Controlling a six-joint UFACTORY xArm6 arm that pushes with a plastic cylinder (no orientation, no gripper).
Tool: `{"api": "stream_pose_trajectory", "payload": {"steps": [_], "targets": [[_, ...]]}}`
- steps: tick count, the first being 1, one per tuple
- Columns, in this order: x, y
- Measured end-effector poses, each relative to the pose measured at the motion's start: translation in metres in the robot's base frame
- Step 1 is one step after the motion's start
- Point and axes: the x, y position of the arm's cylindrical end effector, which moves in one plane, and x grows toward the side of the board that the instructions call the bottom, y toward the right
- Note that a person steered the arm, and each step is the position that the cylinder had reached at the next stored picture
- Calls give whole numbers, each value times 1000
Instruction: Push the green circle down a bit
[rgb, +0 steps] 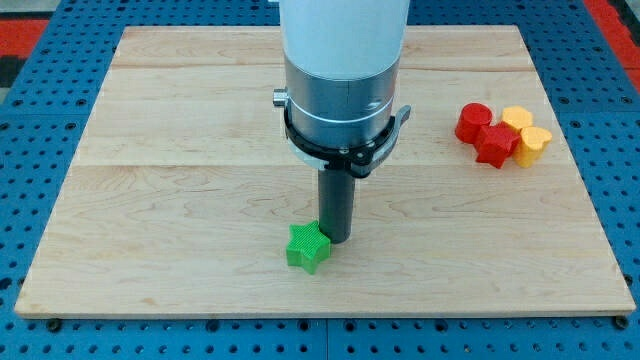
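Wooden board (180, 150) on blue pegboard (40, 120).
Rod tip (338, 240): plain rod, no jaws to spread or close; rests on board, touching upper right edge of green star block (306, 248).
Green star: lower centre of board.
Green circle: not visible.
Right side, clustered and touching: red cylinder (472, 121), red star (494, 145), yellow hexagon-like block (517, 119), yellow heart (533, 145).

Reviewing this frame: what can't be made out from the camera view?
- Green circle: none shows; the only green block is a green star-shaped block.
- My tip: contact with that star cannot be judged.
- Red and yellow block cluster: shapes overlap and are small.
- Arm's upper part: cut off by the view's top.
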Motion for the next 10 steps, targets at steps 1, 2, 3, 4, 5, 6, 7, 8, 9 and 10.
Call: {"api": "stream_pose_trajectory", "payload": {"steps": [1,2,3,4,5,6,7,8,9,10], "targets": [[-43,9],[-93,21],[-131,31],[-162,33],[-181,24],[-198,23],[-216,22],[-218,-7],[-180,-34],[-130,-48]]}}
